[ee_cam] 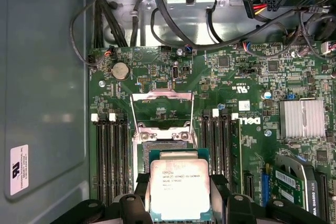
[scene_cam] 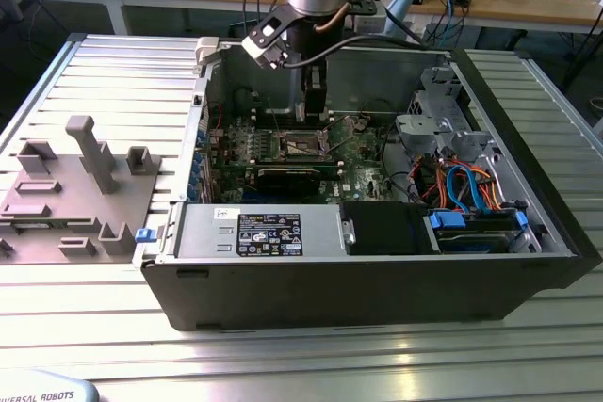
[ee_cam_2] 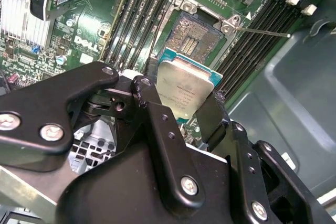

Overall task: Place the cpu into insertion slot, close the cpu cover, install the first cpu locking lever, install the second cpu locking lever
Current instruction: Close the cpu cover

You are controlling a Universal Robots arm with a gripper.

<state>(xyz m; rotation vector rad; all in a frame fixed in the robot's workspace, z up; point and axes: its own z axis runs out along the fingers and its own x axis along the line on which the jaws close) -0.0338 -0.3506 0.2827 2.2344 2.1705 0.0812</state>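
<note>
The open computer case (scene_cam: 377,280) on the table (scene_cam: 283,345) holds the green board (ee_cam: 252,77). The jaws clamp the cpu (ee_cam: 180,188) by its edges just above the bare insertion slot (ee_cam_2: 197,35), the cpu cover (ee_cam: 163,96) standing open.

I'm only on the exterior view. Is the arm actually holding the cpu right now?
Observer: Yes. In the second wrist view the fingers clamp the cpu by two opposite edges.
Operator: Is it seated in the slot?
Observer: No. In that same view the slot lies bare beyond the cpu.
Operator: And the cover?
Observer: Open. In the first wrist view its frame is swung clear of the slot.
</note>
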